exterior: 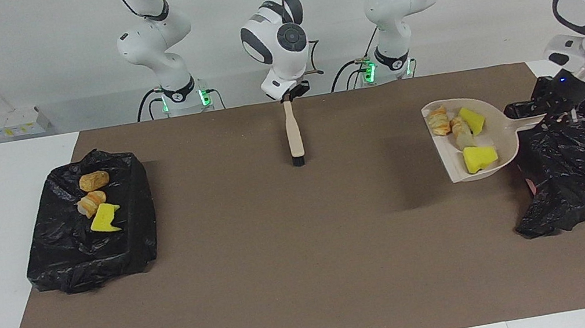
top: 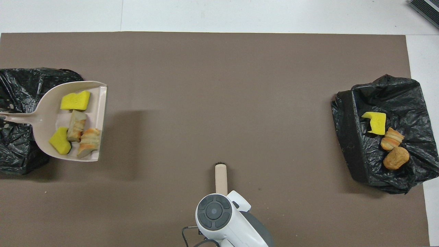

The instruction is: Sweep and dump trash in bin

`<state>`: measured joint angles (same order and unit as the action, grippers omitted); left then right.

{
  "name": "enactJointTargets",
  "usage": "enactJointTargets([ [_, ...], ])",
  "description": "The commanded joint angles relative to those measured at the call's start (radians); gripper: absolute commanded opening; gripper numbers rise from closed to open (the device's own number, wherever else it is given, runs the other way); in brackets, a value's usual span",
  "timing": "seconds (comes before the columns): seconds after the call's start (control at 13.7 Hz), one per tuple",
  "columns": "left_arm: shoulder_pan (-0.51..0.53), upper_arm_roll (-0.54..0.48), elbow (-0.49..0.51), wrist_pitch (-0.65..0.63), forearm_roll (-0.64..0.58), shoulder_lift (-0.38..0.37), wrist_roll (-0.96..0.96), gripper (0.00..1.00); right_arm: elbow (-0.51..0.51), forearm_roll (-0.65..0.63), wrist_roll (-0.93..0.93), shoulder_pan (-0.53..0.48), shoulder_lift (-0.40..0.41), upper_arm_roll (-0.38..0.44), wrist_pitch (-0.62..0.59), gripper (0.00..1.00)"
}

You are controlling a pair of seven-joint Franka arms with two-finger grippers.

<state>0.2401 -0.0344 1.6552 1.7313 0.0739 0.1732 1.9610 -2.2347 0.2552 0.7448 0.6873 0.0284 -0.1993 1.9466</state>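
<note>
A beige dustpan (exterior: 500,132) (top: 44,116) hangs in the air, partly over the edge of the black-bag-lined bin (exterior: 580,165) (top: 17,89) at the left arm's end of the table. My left gripper (exterior: 549,114) is shut on its handle, over the bin. The pan carries trash: two yellow chunks (exterior: 479,158) (top: 75,100) and two beige lumps (exterior: 439,120) (top: 87,137). My right gripper (exterior: 289,97) is shut on the handle of the beige brush (exterior: 293,131) (top: 221,178), bristles down over the mat close to the robots. In the overhead view its wrist hides it.
A second black bag over a tray (exterior: 89,249) (top: 356,164) lies at the right arm's end, with a yellow chunk (exterior: 104,218), a beige lump (exterior: 90,203) and a brown roll (exterior: 94,180) on it. The brown mat (exterior: 284,259) covers the table's middle.
</note>
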Motion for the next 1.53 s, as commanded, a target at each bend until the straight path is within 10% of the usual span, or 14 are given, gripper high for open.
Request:
enactJointTargets([
  [0.0,0.091,0.008,-0.057,-0.033,-0.04,0.015,0.079,0.0,0.004,0.016,-0.047,-0.017,0.01,0.003,0.017,0.63],
  [0.36,0.197,0.008,-0.158,0.042,-0.185,0.075,0.104,0.0,0.133,0.006,-0.047,-0.191,0.008,0.006,0.006,0.98],
  [1.46,0.087,0.007,-0.112,0.254,-0.911,0.042,-0.444,0.0,0.719,-0.299,-0.271,-0.632,-0.05,0.035,-0.498,1.0],
])
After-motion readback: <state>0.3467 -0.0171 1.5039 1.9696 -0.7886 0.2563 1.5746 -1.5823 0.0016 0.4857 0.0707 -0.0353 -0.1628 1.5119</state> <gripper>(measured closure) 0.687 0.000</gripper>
